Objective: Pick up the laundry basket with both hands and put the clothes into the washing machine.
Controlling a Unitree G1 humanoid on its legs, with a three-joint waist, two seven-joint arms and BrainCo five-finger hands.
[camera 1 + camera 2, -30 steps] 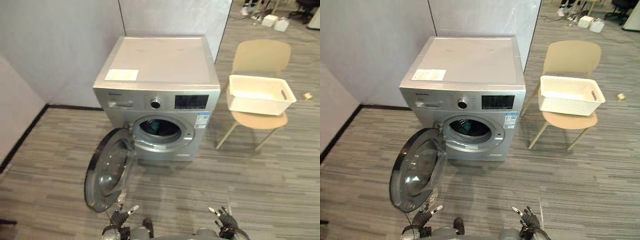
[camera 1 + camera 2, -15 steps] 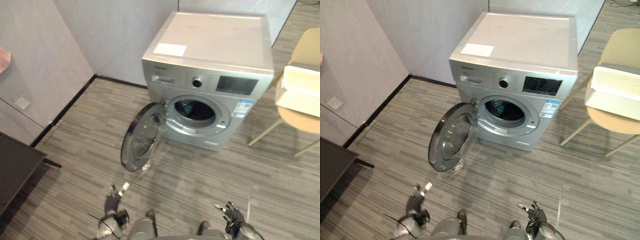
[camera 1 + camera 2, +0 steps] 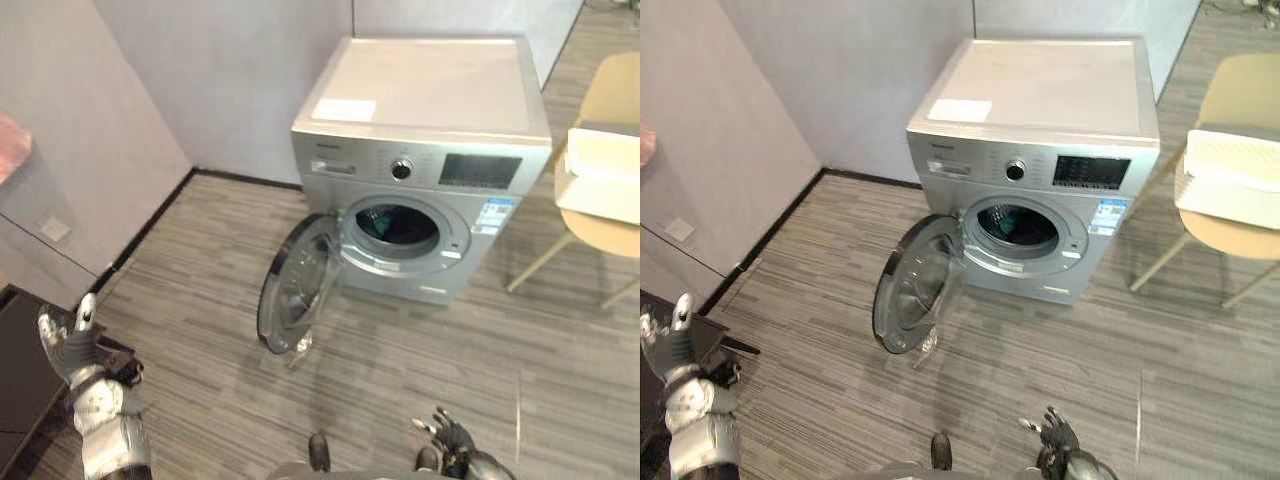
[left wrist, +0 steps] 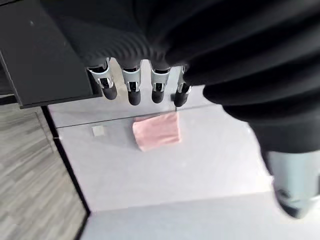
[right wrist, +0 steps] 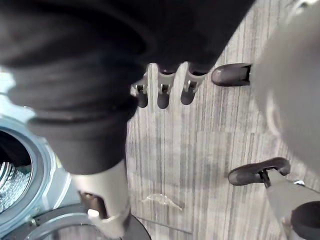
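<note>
Far left, lifted high beside the wall: left hand (image 3: 68, 345), fingers (image 4: 132, 82) straight and side by side, wide, nothing in them. Just below and behind it, a black table (image 3: 22, 385) at the picture's corner. On the grey wall above, a small socket (image 3: 55, 229) and a pink patch (image 4: 156, 131), cloth or pad, cannot tell which.

Further right, on the striped grey floor (image 3: 200, 380), the round door (image 3: 297, 288) of the washing machine (image 3: 430, 110), swung fully open on its left hinge, glass bowl facing away from the wall. Behind it the round opening, with clothes (image 3: 385, 218) inside the drum, dark with a bit of teal, too small to tell more. Above the opening a knob and a dark panel; on the flat lid a pale label near the front left corner.

Low at the bottom edge, right of the middle and well apart from the machine: right hand (image 3: 452, 440), fingers (image 5: 162, 95) loosely spread, relaxed, holding nothing.

Far right, beside the machine but apart from it: a tan chair (image 3: 600, 232), and resting on its seat the white laundry basket (image 3: 605, 172), cut by the picture's edge, inside out of sight. Well apart from both hands, touched by neither.
</note>
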